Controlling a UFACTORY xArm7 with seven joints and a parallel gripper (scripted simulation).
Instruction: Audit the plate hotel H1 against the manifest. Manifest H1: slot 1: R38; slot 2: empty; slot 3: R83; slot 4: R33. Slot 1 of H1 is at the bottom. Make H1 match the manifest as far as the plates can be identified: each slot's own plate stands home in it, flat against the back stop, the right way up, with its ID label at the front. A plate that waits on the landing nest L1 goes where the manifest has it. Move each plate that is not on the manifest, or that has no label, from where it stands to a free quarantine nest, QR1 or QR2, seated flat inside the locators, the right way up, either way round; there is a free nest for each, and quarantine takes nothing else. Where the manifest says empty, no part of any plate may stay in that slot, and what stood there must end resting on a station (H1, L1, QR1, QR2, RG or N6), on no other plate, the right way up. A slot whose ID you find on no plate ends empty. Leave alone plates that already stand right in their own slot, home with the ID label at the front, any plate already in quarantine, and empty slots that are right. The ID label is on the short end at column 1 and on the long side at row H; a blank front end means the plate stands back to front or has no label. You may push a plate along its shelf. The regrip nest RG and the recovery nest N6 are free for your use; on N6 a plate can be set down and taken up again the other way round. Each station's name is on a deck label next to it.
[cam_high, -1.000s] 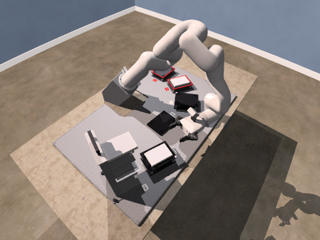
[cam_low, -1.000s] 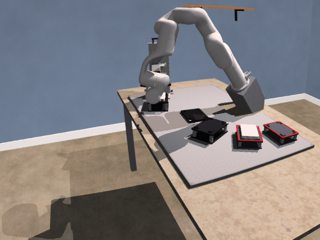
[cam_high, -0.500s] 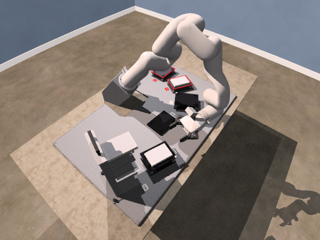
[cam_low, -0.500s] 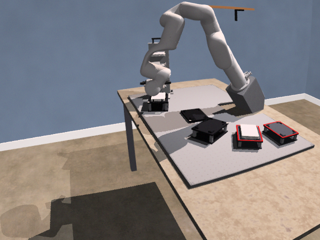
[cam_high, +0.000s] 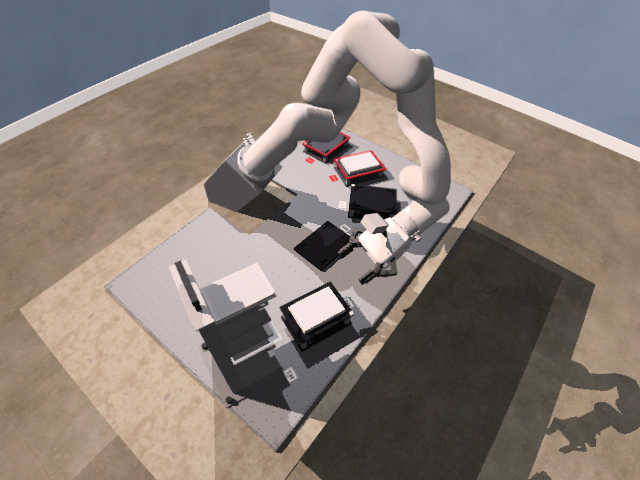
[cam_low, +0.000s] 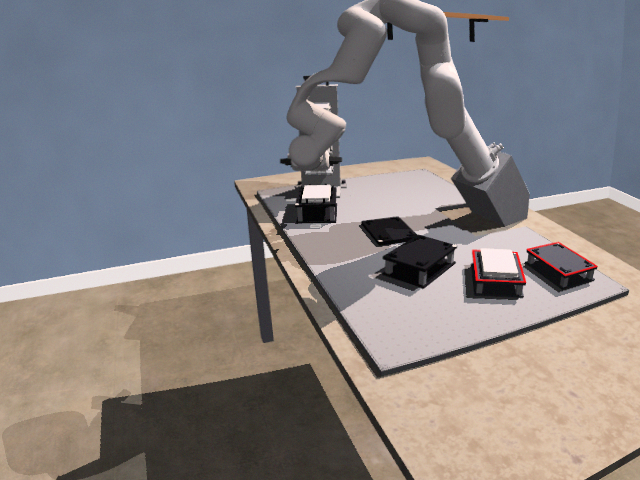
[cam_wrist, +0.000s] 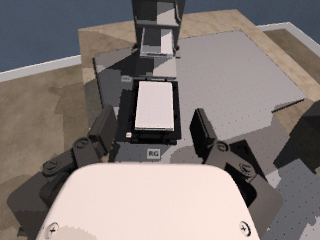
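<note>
My gripper (cam_high: 361, 259) is open and empty, hovering above the deck and facing the hotel; it also shows in the wrist view (cam_wrist: 152, 135). In front of it a white plate (cam_wrist: 155, 105) (cam_high: 316, 310) lies flat on a black raised nest with the deck label RG (cam_wrist: 153, 153) at its near side. Beyond it stands the plate hotel H1 (cam_high: 227, 315), a grey shelf tower. A white plate (cam_wrist: 157, 43) (cam_high: 255, 351) sticks out of the front of one of its lower slots. No ID label is readable. The other slots are in shadow.
A flat black nest (cam_high: 323, 245) lies just right of my gripper and an empty raised black nest (cam_high: 373, 201) behind it. Two red-rimmed quarantine nests stand at the far end: one holds a white plate (cam_high: 360, 164), the other (cam_high: 325, 144) is empty. The arm's base (cam_high: 235, 180) is on the right.
</note>
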